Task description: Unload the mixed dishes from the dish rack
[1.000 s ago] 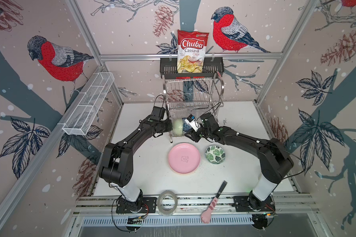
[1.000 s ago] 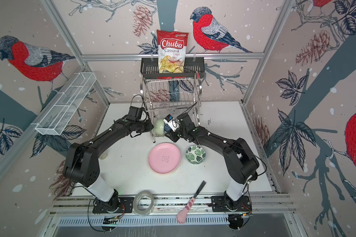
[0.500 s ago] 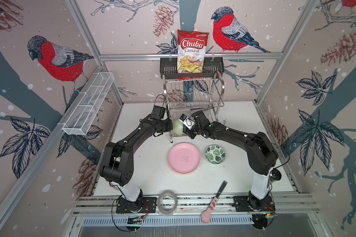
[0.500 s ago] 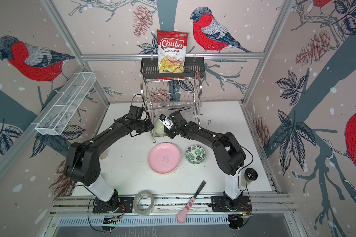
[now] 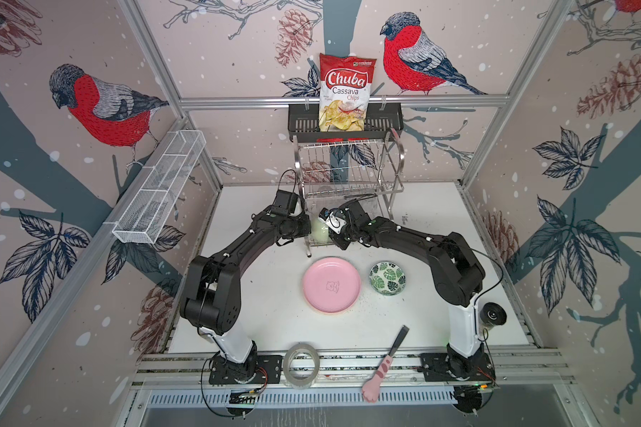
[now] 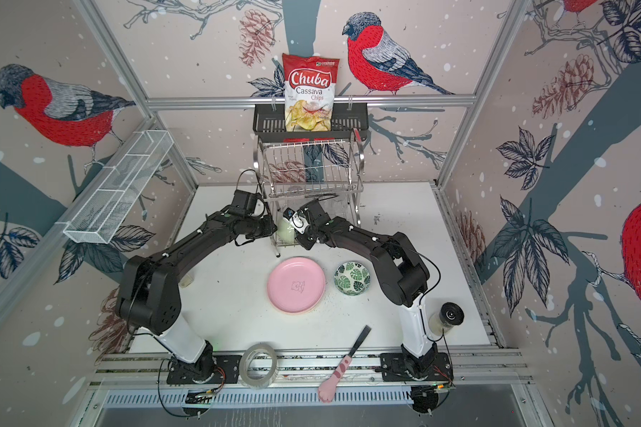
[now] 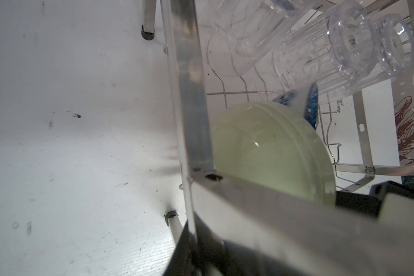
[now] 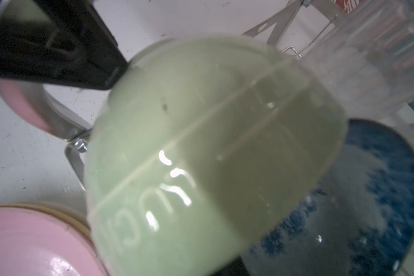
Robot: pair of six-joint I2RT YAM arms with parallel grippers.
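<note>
**Left arm.** The left gripper (image 5: 306,229) sits at the left end of the dish rack (image 5: 399,159), level with the lower tier. In the left wrist view a steel frame bar (image 7: 296,210) of the rack runs between the fingers, so the jaws read as clamped on the rack. This grip is unchanged over the last second. Judged function: bracing the rack.

**Centre.** The pale green bowl (image 5: 321,232) stands on edge at the front left corner of the lower tier, just behind the frame bar. The blue-patterned bowl (image 8: 373,191) stands just to the right of it. The clear glasses (image 7: 344,45) are further back in the rack.

**Right arm.** The right gripper (image 5: 333,236) has moved left since a second ago and is now against the pale green bowl. Its jaws were part open a moment ago and are now closed. One fingertip is visible in the right wrist view. The bowl fills the right wrist view, so the grip is judged to be on its rim.

**Consequence.** The grasp is made, but the bowl is not yet lifted. Next, draw it clear of the wires and set it on the table (image 5: 274,314) beside the pink plate (image 5: 332,284) and green-leaf-print bowl (image 5: 387,278), which are already out of the rack.
</note>
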